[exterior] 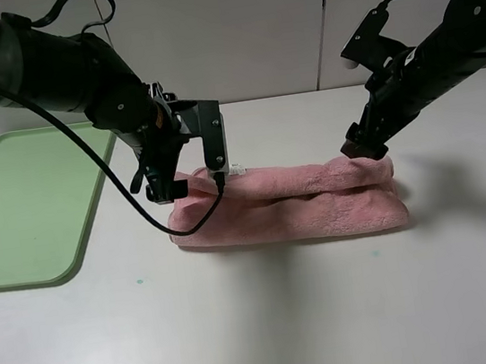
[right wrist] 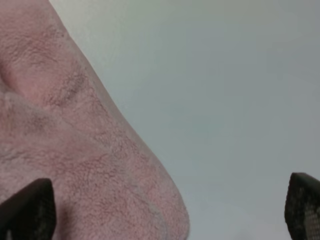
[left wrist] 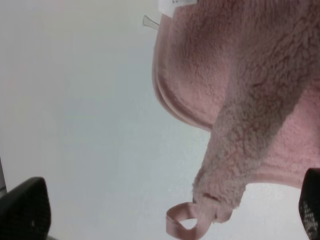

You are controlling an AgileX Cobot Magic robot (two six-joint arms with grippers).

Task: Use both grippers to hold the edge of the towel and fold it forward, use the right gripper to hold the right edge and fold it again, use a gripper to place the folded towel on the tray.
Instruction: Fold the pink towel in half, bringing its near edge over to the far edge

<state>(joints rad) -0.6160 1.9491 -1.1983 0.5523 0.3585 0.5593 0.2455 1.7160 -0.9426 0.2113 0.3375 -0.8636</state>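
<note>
**Now: first fold looks done, both grippers open and empty**

Evidently the forward fold is finished, judging by the shape. The pink fluffy terry-cloth towel [exterior: 301, 205] lies doubled into a long, puffy strip on the white matte table [exterior: 272, 323]. It is near the light green flat plastic tray [exterior: 20, 204] but not touching it.

The left gripper [exterior: 191, 176], black-jawed on a thick black-sleeved arm, hangs over the strip's left end. Its jaws are spread wide with nothing clamped between them. In its wrist view the small pink corner loop [left wrist: 187, 222] sticks out from the towel.

The right gripper [exterior: 365, 148], its twin, sits at the strip's right end, jaws likewise far apart and holding nothing. Whether a tip brushes the pile I cannot tell.

The second fold appears to be next. It calls for the right gripper to close on the right edge, catching both layers, and carry it across toward the left. The left gripper would likely need to move clear first.

The table is smooth with a few tiny greenish specks. Behind it stand pale grey wall panels [exterior: 248, 27] with a vertical seam.
</note>
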